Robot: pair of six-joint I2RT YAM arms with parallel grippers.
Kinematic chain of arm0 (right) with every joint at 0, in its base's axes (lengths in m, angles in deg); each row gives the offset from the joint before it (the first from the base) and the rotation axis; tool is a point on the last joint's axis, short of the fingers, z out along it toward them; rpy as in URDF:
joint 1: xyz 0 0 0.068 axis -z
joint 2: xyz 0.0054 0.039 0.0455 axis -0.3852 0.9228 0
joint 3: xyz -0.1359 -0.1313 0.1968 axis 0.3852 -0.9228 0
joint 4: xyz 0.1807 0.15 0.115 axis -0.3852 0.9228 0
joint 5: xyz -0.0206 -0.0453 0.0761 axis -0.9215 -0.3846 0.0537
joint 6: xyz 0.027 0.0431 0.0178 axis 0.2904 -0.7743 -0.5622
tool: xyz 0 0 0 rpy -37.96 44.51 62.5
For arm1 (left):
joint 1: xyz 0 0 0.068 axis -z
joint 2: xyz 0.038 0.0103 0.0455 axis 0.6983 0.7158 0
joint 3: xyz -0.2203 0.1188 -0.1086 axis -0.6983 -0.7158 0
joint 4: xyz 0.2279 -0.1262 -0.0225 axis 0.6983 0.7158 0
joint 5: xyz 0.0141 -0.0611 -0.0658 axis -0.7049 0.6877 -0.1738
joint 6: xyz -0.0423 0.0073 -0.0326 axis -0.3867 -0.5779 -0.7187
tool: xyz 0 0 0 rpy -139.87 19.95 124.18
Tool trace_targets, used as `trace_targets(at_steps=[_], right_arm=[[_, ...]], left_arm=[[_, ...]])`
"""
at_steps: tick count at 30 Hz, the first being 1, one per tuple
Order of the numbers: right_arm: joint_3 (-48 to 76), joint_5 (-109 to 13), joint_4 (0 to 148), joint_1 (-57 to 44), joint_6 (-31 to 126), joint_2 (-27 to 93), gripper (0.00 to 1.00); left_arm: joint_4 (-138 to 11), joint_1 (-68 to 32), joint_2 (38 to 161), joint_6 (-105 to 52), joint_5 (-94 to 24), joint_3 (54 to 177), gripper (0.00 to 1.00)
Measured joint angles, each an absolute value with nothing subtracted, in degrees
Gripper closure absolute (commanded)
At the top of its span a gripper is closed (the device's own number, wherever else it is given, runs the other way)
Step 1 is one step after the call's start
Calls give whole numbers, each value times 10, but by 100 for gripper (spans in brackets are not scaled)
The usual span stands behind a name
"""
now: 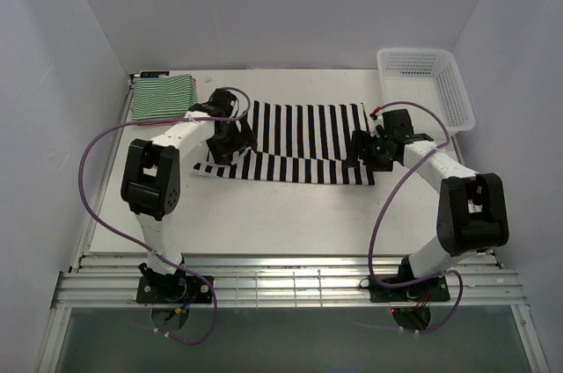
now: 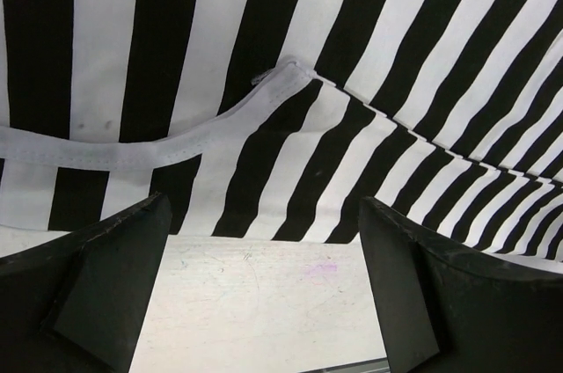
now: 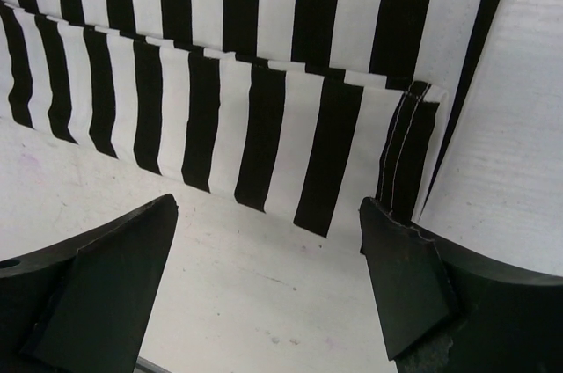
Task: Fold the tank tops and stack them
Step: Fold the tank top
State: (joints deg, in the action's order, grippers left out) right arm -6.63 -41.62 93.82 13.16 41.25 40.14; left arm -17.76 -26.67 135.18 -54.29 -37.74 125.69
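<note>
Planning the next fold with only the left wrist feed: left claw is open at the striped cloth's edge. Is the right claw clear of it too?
Observer: Yes. The right claw is open with nothing between its fingers, at the hemmed right end of the black-and-white tank top.
Operator: How does the top lie overall?
Observer: It is spread sideways across the middle of the table, with a strip along its near edge folded over.
Operator: Anything stacked yet?
Observer: One folded green-and-white tank top lies at the far left corner. A white lattice basket sits at the far right.
</note>
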Motion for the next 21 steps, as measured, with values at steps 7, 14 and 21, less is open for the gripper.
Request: trace_targets(at_steps=[7, 14, 21], right_arm=[[-41, -416, 915, 125, 416, 478, 10], [-44, -425, 903, 125, 414, 494, 10], [-127, -429, 856, 124, 408, 431, 10]], left_arm=[[-203, -267, 1356, -543, -368, 1237, 2], [-232, -275, 1351, -549, -369, 1194, 2], [-282, -279, 1282, -562, -360, 1096, 2]])
